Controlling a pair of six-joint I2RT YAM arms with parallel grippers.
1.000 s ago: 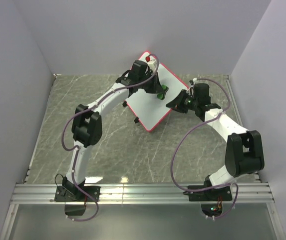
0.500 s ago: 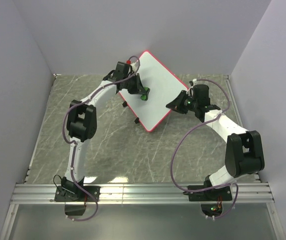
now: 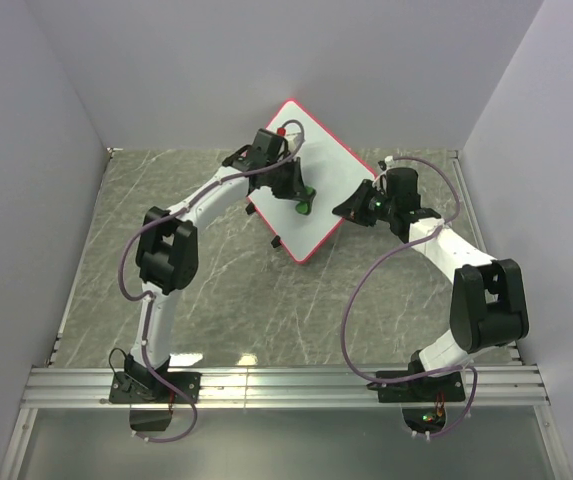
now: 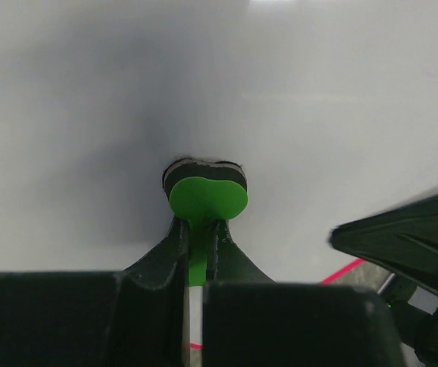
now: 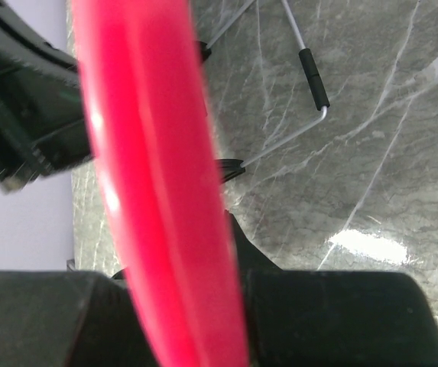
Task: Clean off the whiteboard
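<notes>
The whiteboard (image 3: 328,160) is found at the middle back of the grey marbled table (image 3: 216,290), close to the rear wall. It is propped up on a thin wire stand (image 5: 295,138) with a black foot (image 5: 313,76) rather than laid flat. From above it is seen as a diamond: one rounded corner is pointed at the far wall, the opposite corner at the arm bases, and the other two to the left and right. The white face is turned upward and toward the left arm. Its long axis appears to be run from the right corner down to the near corner, though this cannot be told for certain, as the board is foreshortened by its tilt.

The left gripper (image 4: 197,238) is closed on the stem of a green eraser (image 4: 207,200). The eraser's dark pad is pressed flat against the board's face, roughly at its middle.

The right gripper (image 3: 358,208) is clamped on the board's red rim (image 5: 157,191) about midway between the right corner and the near corner. In the right wrist view the rim is seen edge-on between the fingers, nearly upright and leaned slightly to the left at the top.
</notes>
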